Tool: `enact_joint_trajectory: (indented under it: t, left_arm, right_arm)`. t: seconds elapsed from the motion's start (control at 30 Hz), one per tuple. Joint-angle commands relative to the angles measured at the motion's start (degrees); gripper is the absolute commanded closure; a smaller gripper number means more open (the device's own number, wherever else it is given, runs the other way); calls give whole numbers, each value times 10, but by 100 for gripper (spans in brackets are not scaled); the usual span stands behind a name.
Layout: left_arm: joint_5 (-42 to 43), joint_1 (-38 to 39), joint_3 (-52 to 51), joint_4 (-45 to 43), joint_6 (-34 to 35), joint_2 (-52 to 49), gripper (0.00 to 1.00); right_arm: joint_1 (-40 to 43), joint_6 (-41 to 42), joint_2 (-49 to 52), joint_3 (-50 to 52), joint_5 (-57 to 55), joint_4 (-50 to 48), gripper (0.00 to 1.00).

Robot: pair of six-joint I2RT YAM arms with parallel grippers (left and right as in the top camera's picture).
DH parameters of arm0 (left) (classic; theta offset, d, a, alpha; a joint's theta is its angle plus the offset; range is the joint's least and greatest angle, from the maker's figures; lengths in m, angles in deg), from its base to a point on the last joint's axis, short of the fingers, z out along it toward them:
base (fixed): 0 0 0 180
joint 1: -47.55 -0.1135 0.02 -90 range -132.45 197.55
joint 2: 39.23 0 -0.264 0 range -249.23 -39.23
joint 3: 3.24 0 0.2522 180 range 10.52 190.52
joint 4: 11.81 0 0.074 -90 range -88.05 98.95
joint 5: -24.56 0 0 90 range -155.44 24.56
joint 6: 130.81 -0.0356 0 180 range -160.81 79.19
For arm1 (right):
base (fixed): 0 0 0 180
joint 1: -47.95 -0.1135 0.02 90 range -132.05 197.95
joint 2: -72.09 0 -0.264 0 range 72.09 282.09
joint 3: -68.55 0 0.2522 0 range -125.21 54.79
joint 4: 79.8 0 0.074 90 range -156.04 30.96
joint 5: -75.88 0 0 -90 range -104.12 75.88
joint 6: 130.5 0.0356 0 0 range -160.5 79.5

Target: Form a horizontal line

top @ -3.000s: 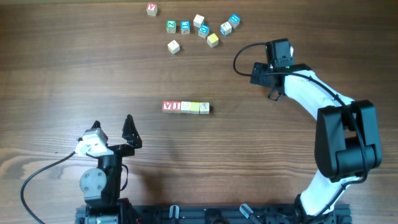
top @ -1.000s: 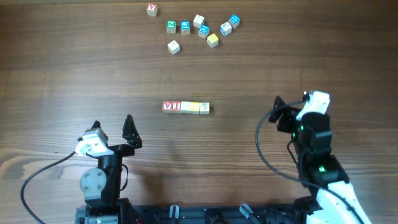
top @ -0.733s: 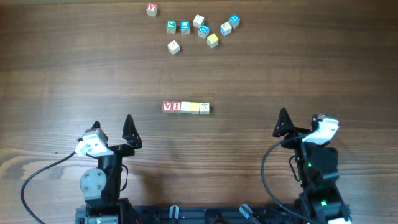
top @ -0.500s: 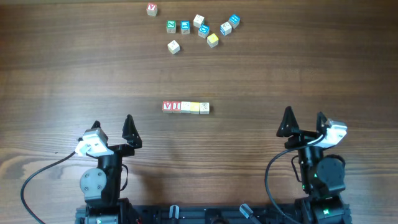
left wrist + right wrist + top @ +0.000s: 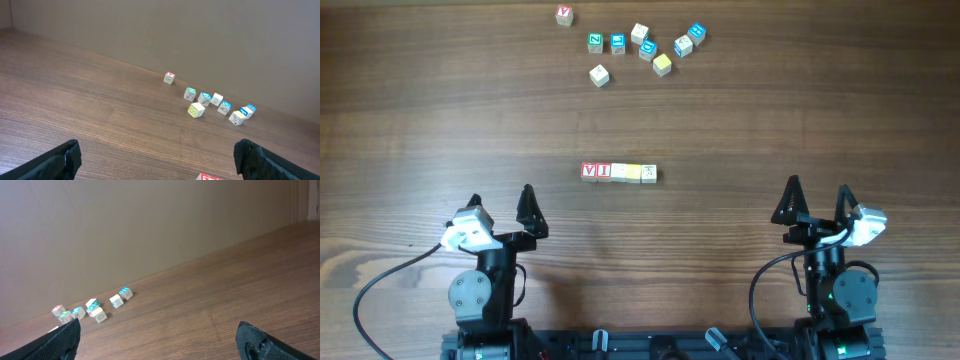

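Observation:
The horizontal line (image 5: 619,172) is a straight row of small letter cubes at the table's middle: two red-lettered ones on the left, then a pale one, a yellow one and a white dark-marked one. Its red-lettered end (image 5: 209,177) just shows at the bottom edge of the left wrist view. My left gripper (image 5: 501,203) stands open near the front left, apart from the row, with nothing between its fingers (image 5: 64,159). At the front right my right gripper (image 5: 817,195) is open too and holds nothing; its fingertips (image 5: 257,341) frame bare wood.
A loose cluster of cubes with blue and green letters (image 5: 645,44) lies at the far edge, with a red-lettered cube (image 5: 564,14) to its left. The same cluster (image 5: 217,104) (image 5: 92,309) shows far off in both wrist views, before a plain wall.
My right arm has drawn back from the table's right middle to the front right edge, its gripper staying open. The left arm and all the cubes have not moved.

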Motion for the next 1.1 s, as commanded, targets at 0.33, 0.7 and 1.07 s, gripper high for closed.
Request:
enact_joint_trajectory:
  t: [0.33,0.7,1.07]
  left_arm:
    - [-6,3,-2,4,-7,4,0]
    - [-6,3,-2,4,-7,4,0]
    - [-6,3,-2,4,-7,4,0]
  right_arm:
    - [2,-3,-9,2,-3,-1,0]
    - [2,-3,-9,2,-3,-1,0]
    - [2,-37,-9,2,-3,-2,0]
